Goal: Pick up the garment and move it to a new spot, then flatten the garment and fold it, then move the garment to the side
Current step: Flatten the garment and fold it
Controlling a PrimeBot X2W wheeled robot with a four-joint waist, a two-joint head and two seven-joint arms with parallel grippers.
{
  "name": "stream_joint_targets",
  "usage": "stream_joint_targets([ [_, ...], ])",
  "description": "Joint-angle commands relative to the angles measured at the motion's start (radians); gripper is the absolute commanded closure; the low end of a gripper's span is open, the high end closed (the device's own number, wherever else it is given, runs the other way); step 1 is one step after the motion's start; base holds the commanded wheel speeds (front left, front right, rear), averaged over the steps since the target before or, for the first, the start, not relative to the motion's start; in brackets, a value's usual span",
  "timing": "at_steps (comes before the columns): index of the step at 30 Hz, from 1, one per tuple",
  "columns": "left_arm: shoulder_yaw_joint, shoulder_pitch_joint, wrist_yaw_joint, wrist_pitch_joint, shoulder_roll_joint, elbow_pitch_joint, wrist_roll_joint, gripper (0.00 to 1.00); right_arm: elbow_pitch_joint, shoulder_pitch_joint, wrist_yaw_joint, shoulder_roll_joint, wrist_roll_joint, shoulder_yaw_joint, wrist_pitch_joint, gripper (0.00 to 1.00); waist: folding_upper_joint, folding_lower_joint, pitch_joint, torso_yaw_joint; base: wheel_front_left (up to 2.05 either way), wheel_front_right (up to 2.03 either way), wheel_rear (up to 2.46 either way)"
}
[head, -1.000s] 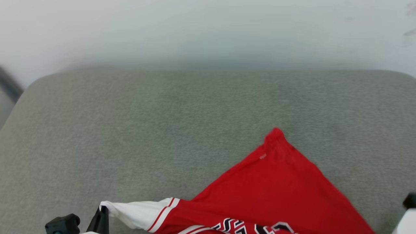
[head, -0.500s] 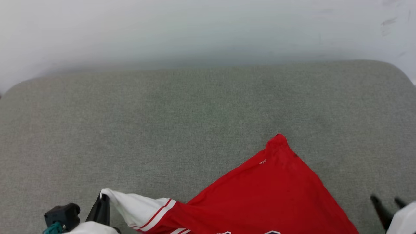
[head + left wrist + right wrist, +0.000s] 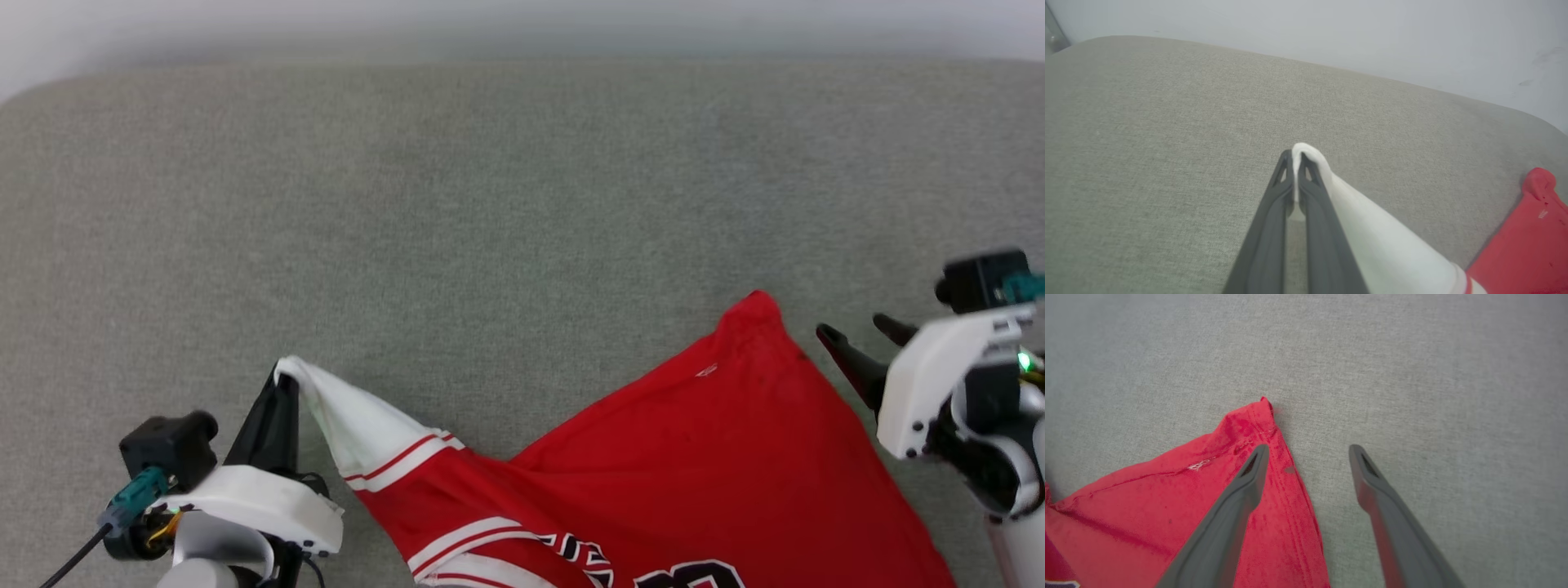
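Garment (image 3: pixel 694 457) lies along near edge of cushion (image 3: pixel 490 204), long axis L-R. My L hand (image 3: pixel 283 382) pinches white sleeve tip (image 3: pixel 326 404); R hand (image 3: pixel 857 333) gapes empty just beside red hem corner (image 3: pixel 755 314), nearer to it.

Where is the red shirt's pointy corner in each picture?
Head view: the red corner sits right of centre, just left of the open right claw.
Left wrist view: the red corner is at the far right edge, on the grey cushion.
Right wrist view: the red corner is left of centre, just ahead of the right claw.
Shared landmark: the small white mark near the corner.
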State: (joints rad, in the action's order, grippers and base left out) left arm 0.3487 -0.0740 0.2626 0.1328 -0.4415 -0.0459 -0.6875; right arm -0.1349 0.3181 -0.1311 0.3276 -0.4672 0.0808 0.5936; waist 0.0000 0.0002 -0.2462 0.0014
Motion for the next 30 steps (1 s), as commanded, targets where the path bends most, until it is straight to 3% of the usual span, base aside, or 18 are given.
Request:
stream_joint_targets([
  [1, 0.003, -0.023, -0.006, 0.005, 0.004, -0.002, 0.008, 1.0, -0.006, 0.035, 0.001, 0.014, -0.014, 0.016, 0.041, 0.0, 0.0, -0.0002, -0.042, 0.025, 0.0, 0.0, 0.0],
  [6, 0.025, -0.091, -0.032, 0.017, 0.024, 0.012, 0.019, 1.0, -0.04, 0.182, 0.001, 0.053, -0.042, 0.091, 0.248, 0.0, 0.0, -0.0002, -0.112, 0.063, 0.0, 0.0, 0.0],
  [14, 0.053, -0.16, -0.068, 0.04, 0.06, 0.06, 0.02, 1.0, -0.194, 0.244, 0.001, 0.043, -0.099, 0.181, 0.427, 0.0, 0.0, -0.0002, -0.163, 0.107, 0.0, 0.0, 0.0],
  [15, 0.054, -0.164, -0.069, 0.04, 0.062, 0.067, 0.018, 1.0, -0.212, 0.239, 0.001, 0.038, -0.104, 0.192, 0.445, 0.07, 0.0, -0.0002, -0.166, 0.109, 0.0, 0.0, 0.0],
  [16, 0.056, -0.166, -0.073, 0.044, 0.065, 0.072, 0.017, 1.0, -0.226, 0.237, 0.001, 0.038, -0.107, 0.203, 0.452, 0.58, 0.0, -0.0002, -0.168, 0.111, 0.0, 0.0, 0.0],
  [17, 0.057, -0.168, -0.076, 0.047, 0.067, 0.078, 0.017, 1.0, -0.24, 0.235, 0.001, 0.038, -0.113, 0.212, 0.462, 1.0, 0.0, -0.0002, -0.169, 0.113, 0.0, 0.0, 0.0],
  [24, 0.053, -0.173, -0.081, 0.041, 0.06, 0.115, 0.006, 1.0, -0.234, 0.27, 0.001, 0.05, -0.146, 0.235, 0.407, 1.0, 0.0, -0.0002, -0.137, 0.108, 0.0, 0.0, 0.0],
  [29, 0.036, -0.183, -0.078, 0.026, 0.031, 0.12, -0.001, 1.0, -0.217, 0.306, 0.001, 0.068, -0.141, 0.229, 0.306, 1.0, 0.0, -0.0002, -0.06, 0.083, 0.0, 0.0, 0.0],
  [30, 0.016, -0.212, -0.085, 0.007, 0.005, 0.116, -0.009, 1.0, -0.227, 0.323, 0.001, 0.073, -0.121, 0.223, 0.242, 1.0, 0.0, -0.0002, -0.007, 0.067, 0.0, 0.0, 0.0],
])
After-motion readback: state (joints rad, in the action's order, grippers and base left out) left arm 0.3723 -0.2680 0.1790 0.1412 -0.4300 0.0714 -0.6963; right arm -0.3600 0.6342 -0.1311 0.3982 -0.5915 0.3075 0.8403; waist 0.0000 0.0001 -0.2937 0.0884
